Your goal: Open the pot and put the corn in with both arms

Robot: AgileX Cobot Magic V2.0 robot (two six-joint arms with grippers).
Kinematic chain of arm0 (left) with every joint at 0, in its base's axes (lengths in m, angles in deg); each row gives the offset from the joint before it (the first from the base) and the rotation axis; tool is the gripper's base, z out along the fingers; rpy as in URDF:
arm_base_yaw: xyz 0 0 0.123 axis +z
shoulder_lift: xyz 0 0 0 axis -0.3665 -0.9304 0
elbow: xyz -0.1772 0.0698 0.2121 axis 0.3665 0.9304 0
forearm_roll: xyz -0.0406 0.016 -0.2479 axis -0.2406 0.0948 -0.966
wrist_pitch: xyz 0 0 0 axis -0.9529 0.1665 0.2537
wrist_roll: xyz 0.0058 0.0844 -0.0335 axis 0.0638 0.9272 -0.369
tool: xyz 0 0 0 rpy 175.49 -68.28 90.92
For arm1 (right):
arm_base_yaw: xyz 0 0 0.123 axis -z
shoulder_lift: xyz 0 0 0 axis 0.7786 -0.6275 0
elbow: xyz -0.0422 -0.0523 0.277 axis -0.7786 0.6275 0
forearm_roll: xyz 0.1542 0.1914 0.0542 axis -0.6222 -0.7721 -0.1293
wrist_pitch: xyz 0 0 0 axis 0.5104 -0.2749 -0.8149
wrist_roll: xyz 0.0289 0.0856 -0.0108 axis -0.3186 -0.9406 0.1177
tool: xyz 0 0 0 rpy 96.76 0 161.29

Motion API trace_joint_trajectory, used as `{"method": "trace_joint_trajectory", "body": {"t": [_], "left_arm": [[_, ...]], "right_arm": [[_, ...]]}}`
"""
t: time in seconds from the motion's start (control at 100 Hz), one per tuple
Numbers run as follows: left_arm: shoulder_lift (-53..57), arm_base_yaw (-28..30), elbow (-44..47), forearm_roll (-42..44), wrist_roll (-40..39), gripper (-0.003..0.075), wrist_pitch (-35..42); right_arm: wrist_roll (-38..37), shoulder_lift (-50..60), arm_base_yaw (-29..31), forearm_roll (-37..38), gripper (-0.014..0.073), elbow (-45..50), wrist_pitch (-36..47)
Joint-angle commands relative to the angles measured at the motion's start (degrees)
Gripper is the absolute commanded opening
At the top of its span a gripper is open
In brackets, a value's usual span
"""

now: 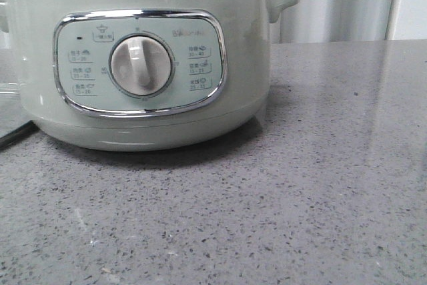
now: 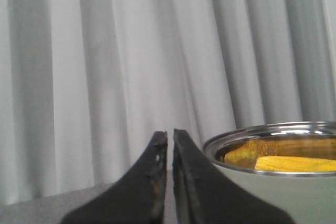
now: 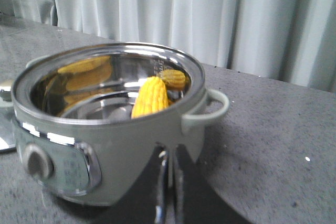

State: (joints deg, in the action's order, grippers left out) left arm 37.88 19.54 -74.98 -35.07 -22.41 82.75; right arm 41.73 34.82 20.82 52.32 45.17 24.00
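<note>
While both nearly closed and empty, left hand point(image 2: 170, 145) and right hand point(image 3: 169, 166) beside pot point(image 3: 105, 129), corn point(image 3: 150, 97) inside.

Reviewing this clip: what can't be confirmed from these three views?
- Front view: the pot wall hides its inside, so the corn is unseen there; neither arm shows.
- Lid: only a glassy edge cut off at the frame; not identifiable.
- Left wrist view: the corn is cropped by the rim and frame edge.
- Panel labels: too small to read.
- Left tool and right tool: nearly closed, empty.
</note>
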Motion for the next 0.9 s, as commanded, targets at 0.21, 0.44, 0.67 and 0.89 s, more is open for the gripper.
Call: {"method": "trace_joint_trajectory", "body": {"t": [0.21,0.44,0.67,0.89], "left_arm": [[-0.6,-0.4,2.1,-1.1,-0.7,-0.002,1.0],[-0.6,-0.4,4.3,-1.1,-0.7,-0.002,0.5],[-0.6,-0.4,4.3,-1.1,-0.7,-0.002,0.5],[-0.6,-0.4,4.3,-1.1,-0.7,-0.002,0.5]], "right_arm": [[0.7,15.1,0.0,1.4,-0.0074,11.6,6.4],[0.7,25.5,0.0,1.4,-0.0074,16.0,6.9],[0.7,29.7,0.0,1.4,-0.0074,16.6,10.2],[0.7,29.7,0.0,1.4,-0.0074,16.6,9.7]]}}
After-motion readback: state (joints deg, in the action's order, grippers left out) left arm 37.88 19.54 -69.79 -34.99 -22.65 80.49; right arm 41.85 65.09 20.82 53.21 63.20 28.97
